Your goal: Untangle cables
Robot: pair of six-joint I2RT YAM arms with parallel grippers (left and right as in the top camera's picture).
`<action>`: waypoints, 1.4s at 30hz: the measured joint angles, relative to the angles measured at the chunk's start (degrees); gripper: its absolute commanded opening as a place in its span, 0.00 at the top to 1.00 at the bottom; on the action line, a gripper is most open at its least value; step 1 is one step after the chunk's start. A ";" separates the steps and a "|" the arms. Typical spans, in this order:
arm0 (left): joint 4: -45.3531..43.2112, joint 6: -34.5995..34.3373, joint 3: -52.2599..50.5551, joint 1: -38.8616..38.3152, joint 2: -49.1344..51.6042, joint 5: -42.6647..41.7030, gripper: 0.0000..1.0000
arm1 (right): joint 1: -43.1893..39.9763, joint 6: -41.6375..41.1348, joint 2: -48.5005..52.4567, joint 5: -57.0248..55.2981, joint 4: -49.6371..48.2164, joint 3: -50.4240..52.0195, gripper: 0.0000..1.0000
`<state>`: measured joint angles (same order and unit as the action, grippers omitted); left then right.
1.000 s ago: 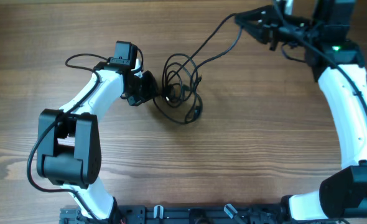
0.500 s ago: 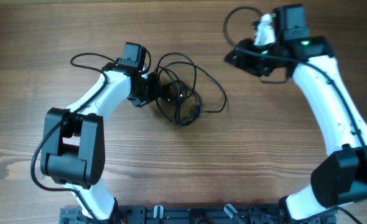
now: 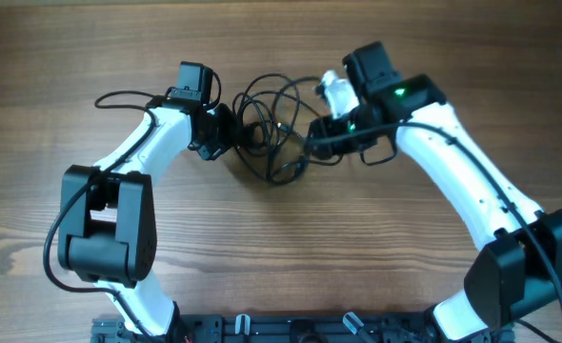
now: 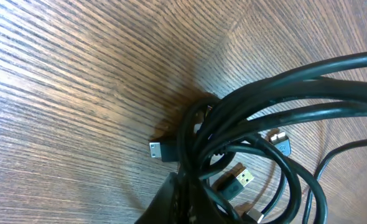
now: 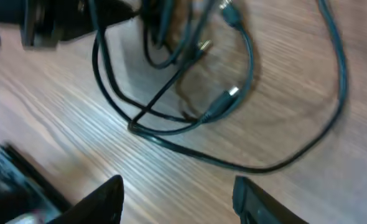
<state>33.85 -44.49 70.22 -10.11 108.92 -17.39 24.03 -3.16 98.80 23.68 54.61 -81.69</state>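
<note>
The cables (image 3: 279, 122) lie as a tangle of thin black loops between the two arms at mid-table. My left gripper (image 3: 235, 133) is shut on the tangle's left side. In the left wrist view the bundled cables (image 4: 252, 106) run out from between its closed fingers (image 4: 171, 202), with small plug ends (image 4: 160, 150) lying on the wood. My right gripper (image 3: 317, 145) hovers at the tangle's right edge, open and holding nothing. In the right wrist view both fingertips (image 5: 112, 190) stand wide apart over bare wood, with the cables (image 5: 190, 118) just ahead of them.
The wooden table (image 3: 376, 267) carries only the tangle. The left arm's own wire (image 3: 119, 97) arcs out at the left. The black body of the left gripper (image 5: 65, 22) shows at the top left of the right wrist view. A dark rail (image 3: 291, 329) runs along the front edge.
The right arm swung from the far right corner back to the tangle and opened its jaws. The strand it had stretched out now lies slack by the pile. The left gripper stayed shut.
</note>
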 measured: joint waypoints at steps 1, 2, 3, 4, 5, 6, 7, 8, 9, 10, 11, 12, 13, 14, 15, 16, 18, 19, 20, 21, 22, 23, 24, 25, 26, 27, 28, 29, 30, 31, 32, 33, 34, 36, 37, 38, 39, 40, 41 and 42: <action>-0.11 -0.04 0.00 0.00 0.00 -0.04 0.96 | 0.83 3.72 0.00 -0.04 -1.64 1.31 0.42; -0.13 -0.22 0.00 0.00 0.00 -0.04 0.95 | 1.36 6.80 0.07 -0.07 -3.74 2.47 0.41; -0.20 -0.33 0.00 0.00 0.00 -0.07 0.95 | 1.92 11.45 0.13 -0.17 -6.19 4.11 0.42; -0.20 -0.44 -0.02 0.00 0.00 -0.07 0.95 | 1.99 15.06 0.15 -0.20 -7.61 5.20 0.41; -0.20 -0.44 -0.02 0.00 0.02 -0.07 0.95 | 2.03 18.80 0.39 -0.22 -8.79 5.81 0.41; -0.20 -0.44 -0.04 0.00 0.02 -0.07 0.95 | 2.03 22.21 0.68 -0.20 -10.05 6.16 0.40; -0.20 -0.44 -0.04 0.00 0.02 -0.07 0.95 | 2.03 25.29 1.09 -0.20 -10.97 6.23 0.40; -0.20 -0.44 -0.04 0.00 0.02 -0.07 0.96 | 2.01 26.80 1.42 0.13 -11.26 6.23 0.40; -0.20 -0.44 -0.04 0.00 0.02 -0.07 0.95 | 2.03 29.07 2.05 1.16 -11.45 6.23 0.40; -0.20 -0.46 -0.04 0.00 0.02 -0.07 0.95 | 2.03 30.99 2.97 2.69 -11.41 6.23 0.41; -0.17 -0.44 -0.04 0.00 0.02 -0.07 0.95 | 2.03 32.17 3.82 3.80 -11.41 6.23 0.41; -0.17 -0.44 -0.04 0.00 0.02 -0.07 0.95 | 2.08 33.24 5.11 4.81 -11.30 6.23 0.45; -0.17 -0.44 -0.04 0.00 0.02 -0.07 0.95 | 2.08 33.53 5.84 5.16 -11.08 6.25 0.50; -0.20 -0.44 -0.04 0.00 0.02 -0.07 0.95 | 2.08 34.25 6.75 5.70 -10.88 6.34 0.54; -0.17 -0.46 -0.04 0.00 0.02 -0.07 0.95 | 2.08 34.51 7.10 6.10 -10.73 6.36 0.57; -0.17 -0.44 -0.04 0.00 0.02 -0.07 0.95 | 2.08 34.47 7.19 6.43 -10.73 6.40 0.61; -0.20 -0.44 -0.04 0.00 0.02 -0.07 0.95 | 2.08 33.66 7.19 8.44 -11.04 6.45 0.83; -0.20 -0.44 -0.04 0.00 0.02 -0.07 0.95 | 2.08 32.63 7.19 10.47 -11.08 6.45 0.96; -0.17 -0.44 -0.04 0.00 0.02 -0.07 0.95 | 2.08 31.67 7.19 12.72 -11.13 6.45 0.96; -0.20 -0.44 -0.04 0.00 0.04 -0.07 0.95 | 2.08 31.32 7.17 15.30 -11.26 6.45 0.96; -0.17 -0.44 -0.07 0.00 0.04 -0.07 0.95 | 2.08 30.47 7.17 19.43 -11.47 6.45 0.96; -0.17 -0.44 -0.07 0.00 0.04 -0.07 0.95 | 2.08 28.52 7.17 22.95 -12.26 6.45 0.96; -0.20 -0.44 -0.07 0.00 0.04 -0.07 0.95 | 2.12 25.31 7.13 25.22 -13.07 6.45 0.96; -0.20 -0.44 -0.09 0.00 0.04 -0.07 0.94 | 2.12 22.25 6.84 26.75 -13.62 6.45 0.96; -0.20 -0.44 -0.11 0.00 0.04 -0.09 0.95 | 2.12 20.00 6.29 27.74 -13.79 6.45 0.96; -0.20 -0.44 -0.11 0.00 0.04 -0.09 0.95 | 2.12 18.71 5.35 28.00 -13.79 6.45 0.84; -0.20 -0.46 -0.11 0.00 0.04 -0.07 0.95 | 2.12 17.86 4.17 27.65 -13.92 6.45 0.57; -0.20 -0.44 -0.11 0.00 0.04 -0.09 0.94 | 2.14 16.74 2.03 25.55 -14.21 6.45 0.43; -0.20 -0.44 -0.11 0.00 0.04 -0.09 0.94 | 2.16 16.46 0.83 23.06 -14.29 6.45 0.41; -0.24 -0.44 -0.11 0.00 0.04 -0.09 0.94 | 2.19 16.61 -0.68 16.98 -14.43 6.45 0.41; -0.24 -0.44 -0.11 0.00 0.04 -0.09 0.94 | 2.19 18.12 -1.05 12.17 -14.03 6.45 0.41; -0.26 -0.44 -0.11 0.00 0.04 -0.09 0.94 | 2.16 19.61 -1.01 9.29 -13.25 6.45 0.41; -0.26 -0.44 -0.11 0.00 0.04 -0.09 0.94 | 2.19 22.23 -0.76 6.62 -12.26 6.45 0.42; -0.26 -0.44 -0.11 0.00 0.04 -0.09 0.94 | 3.06 27.12 0.76 2.16 -11.06 6.45 0.43; -0.26 -0.44 -0.11 0.00 0.04 -0.09 0.94 | 3.48 28.61 1.60 0.92 -10.67 6.45 0.44; -0.26 -0.46 -0.11 0.00 0.04 -0.09 0.94 | 4.09 30.32 2.84 -0.42 -9.90 6.45 0.45; -0.26 -0.44 -0.11 0.00 0.04 -0.09 0.94 | 4.63 31.32 3.85 -1.14 -9.57 6.45 0.45; -0.24 -0.44 -0.11 0.00 0.04 -0.07 0.94 | 5.25 32.13 4.79 -1.84 -9.46 6.45 0.47; -0.26 -0.44 -0.11 0.00 0.04 -0.09 0.94 | 5.81 32.85 5.57 -2.36 -9.44 6.45 0.52; -0.26 -0.44 -0.11 0.00 0.04 -0.07 0.94 | 6.25 33.44 6.25 -2.62 -9.44 6.45 0.62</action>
<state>33.58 -44.93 70.11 -10.11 108.97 -17.45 30.28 30.28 105.06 21.06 45.17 -75.24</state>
